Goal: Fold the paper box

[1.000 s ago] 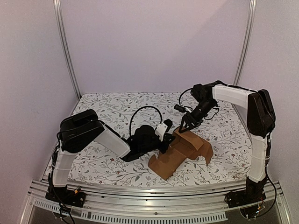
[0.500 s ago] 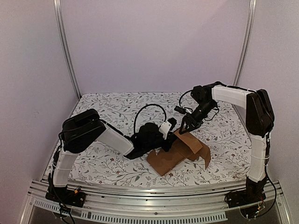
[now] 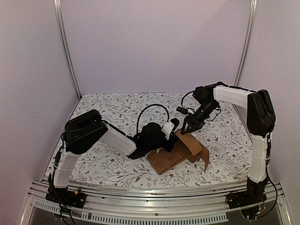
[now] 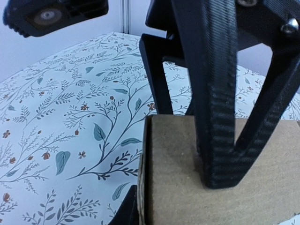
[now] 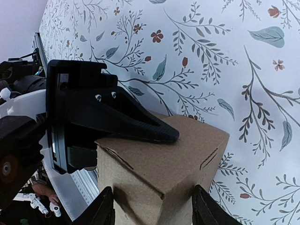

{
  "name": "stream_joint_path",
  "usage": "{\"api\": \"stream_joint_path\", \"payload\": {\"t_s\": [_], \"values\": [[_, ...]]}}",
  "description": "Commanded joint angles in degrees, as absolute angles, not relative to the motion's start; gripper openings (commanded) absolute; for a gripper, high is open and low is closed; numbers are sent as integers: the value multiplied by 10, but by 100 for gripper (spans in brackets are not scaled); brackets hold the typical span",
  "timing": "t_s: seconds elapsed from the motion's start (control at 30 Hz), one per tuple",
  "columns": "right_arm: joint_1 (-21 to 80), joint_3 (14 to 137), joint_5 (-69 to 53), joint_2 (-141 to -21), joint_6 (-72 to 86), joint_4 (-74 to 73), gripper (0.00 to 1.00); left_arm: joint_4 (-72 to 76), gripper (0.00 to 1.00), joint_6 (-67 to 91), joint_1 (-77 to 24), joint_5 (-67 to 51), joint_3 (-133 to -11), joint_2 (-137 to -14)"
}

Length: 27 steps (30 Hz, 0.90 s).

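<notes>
Over the last second the paper box (image 3: 180, 151), a plain brown unmarked cardboard die-cut partly folded up, has slid a little toward the left arm and drawn into a tighter shape. Its near flap now lies closer in, on the white leaf-and-flower printed tablecloth (image 3: 108, 108), in the middle of the table. The black two-finger left gripper (image 3: 170, 133) has followed it rightward. Its jaws are nearly closed on one cardboard wall: the left wrist view shows a finger of the right gripper lying flat across the panel's face and a left finger tucked under its edge. The black two-finger right gripper (image 3: 189, 127) has hardly moved. It stands about half spread over the box's far raised corner, a finger against each side, so it seems to pinch the folded block rather than hover. With the walls pulled together and both arms on the cardboard, the cube looks to be taking form. Flaps still splay open toward the near side, so the folding is probably around its midpoint.
</notes>
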<state>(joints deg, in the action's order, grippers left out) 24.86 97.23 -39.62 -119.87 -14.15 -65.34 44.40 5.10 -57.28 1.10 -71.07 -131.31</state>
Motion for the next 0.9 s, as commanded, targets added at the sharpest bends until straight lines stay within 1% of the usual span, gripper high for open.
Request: {"api": "stream_joint_path", "payload": {"t_s": [0.0,0.13,0.17,0.27,0.43,0.67,0.8,0.87], "values": [[245,982,-411,-1218,-140,-663,55,412,13,46,-579,-18,-715,-1346],[244,982,-411,-1219,-140,-664,55,412,10,47,-579,-25,-716,-1349],[243,982,-411,-1218,-140,-665,55,410,11,47,-579,-29,-718,-1352],[237,982,-410,-1216,-141,-668,56,409,20,48,-579,-39,-719,-1357],[228,982,-409,-1217,-144,-671,56,427,20,53,-579,-53,-712,-1359],[227,982,-419,-1221,-147,-673,56,432,15,51,-578,-66,-722,-1373],[226,982,-415,-1222,-148,-676,56,428,0,52,-579,-66,-724,-1373],[223,982,-416,-1218,-151,-683,57,423,0,56,-578,-53,-713,-1360]]}}
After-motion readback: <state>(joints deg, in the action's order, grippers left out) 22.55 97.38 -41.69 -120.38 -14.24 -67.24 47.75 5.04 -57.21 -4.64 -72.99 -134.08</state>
